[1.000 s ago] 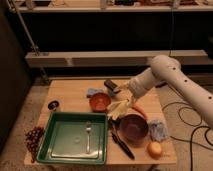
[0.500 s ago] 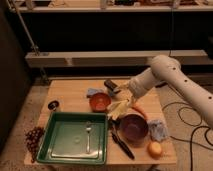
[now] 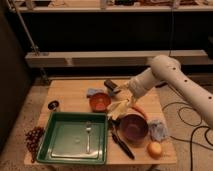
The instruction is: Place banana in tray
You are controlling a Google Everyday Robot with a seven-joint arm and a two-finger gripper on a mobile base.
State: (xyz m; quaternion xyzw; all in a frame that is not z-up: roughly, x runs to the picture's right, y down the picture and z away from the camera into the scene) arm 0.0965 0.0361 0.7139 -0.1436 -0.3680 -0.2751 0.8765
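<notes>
Camera view has the gripper (image 3: 125,99) well above the middle of the desk (image 3: 70,93), at the end of the white arm reaching in from the right. Whether its fingers are pinching the far end of the banana (image 3: 118,108) is hard to make out. The banana is between the orange bowl (image 3: 100,102) and the purple bowl (image 3: 133,128), just beyond the far right corner of the tray (image 3: 47,136). A fork (image 3: 88,135) lies in the tray, and the carrot (image 3: 139,111) sits just right of the banana.
</notes>
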